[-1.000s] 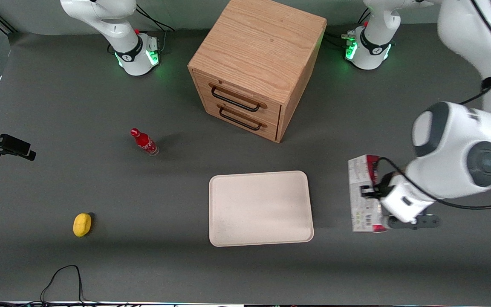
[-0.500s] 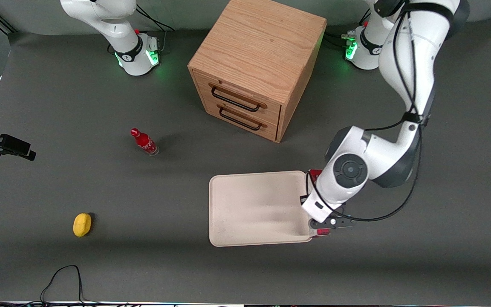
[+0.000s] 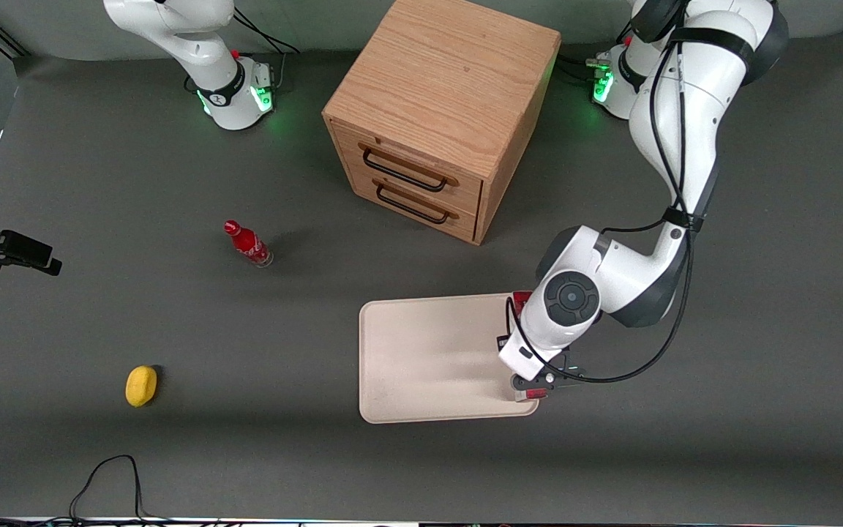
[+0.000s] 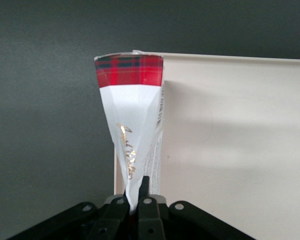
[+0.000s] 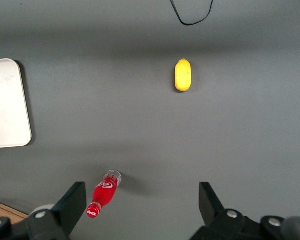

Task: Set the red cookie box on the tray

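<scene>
The red cookie box (image 4: 132, 100) is a slim box with a red tartan end and white printed sides. My left gripper (image 4: 135, 197) is shut on its middle, black fingers pressed against both faces. It hangs over the rim of the cream-white tray (image 4: 230, 150), at the edge toward the working arm's end. From the front, the wrist covers most of the box; only red ends (image 3: 520, 298) show around the gripper (image 3: 536, 382) above the tray (image 3: 429, 359). I cannot tell whether the box touches the tray.
A wooden drawer cabinet (image 3: 440, 117) with two closed drawers stands farther from the front camera than the tray. A small red bottle (image 3: 247, 244) and a yellow fruit (image 3: 141, 386) lie toward the parked arm's end. A black cable (image 3: 110, 476) loops near the table's front edge.
My gripper has carried the box from the bare table at the working arm's end sideways to the tray's edge. Over the last half second it moved a little farther over the tray.
</scene>
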